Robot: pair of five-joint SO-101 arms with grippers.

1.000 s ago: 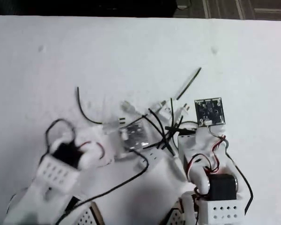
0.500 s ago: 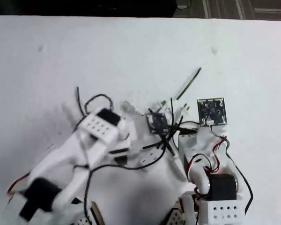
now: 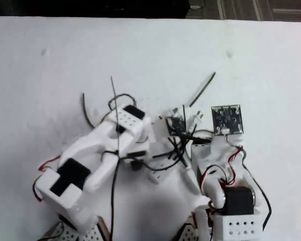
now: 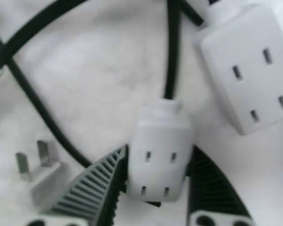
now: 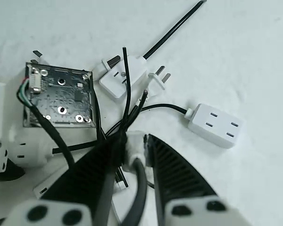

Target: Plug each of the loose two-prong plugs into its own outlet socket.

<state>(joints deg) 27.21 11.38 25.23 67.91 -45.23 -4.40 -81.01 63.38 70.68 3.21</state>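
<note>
A small white outlet socket (image 4: 158,162) on a black cord sits squeezed between the ribbed fingers (image 4: 101,188) of my left gripper (image 4: 158,155), which is shut on it. Beside it lie a larger white outlet block (image 4: 250,66) and a loose two-prong plug (image 4: 37,165). My right gripper (image 5: 133,141) is shut on a white plug (image 5: 132,150) with a black cord. Beyond it lie another white outlet socket (image 5: 214,125) and two loose white plugs (image 5: 122,75) (image 5: 158,77). In the high view both arms meet at the tangle of cords (image 3: 178,145).
Black cords (image 5: 127,94) cross over each other between the grippers. The left arm's bare camera board (image 5: 59,96) hangs close in front of the right gripper. One stray black cord (image 3: 203,88) lies farther back. White tabletop (image 3: 140,50) stretches behind the cluster.
The left arm has swung from the table's left side in toward the middle, ending at the cord tangle. The right arm has kept still.
</note>
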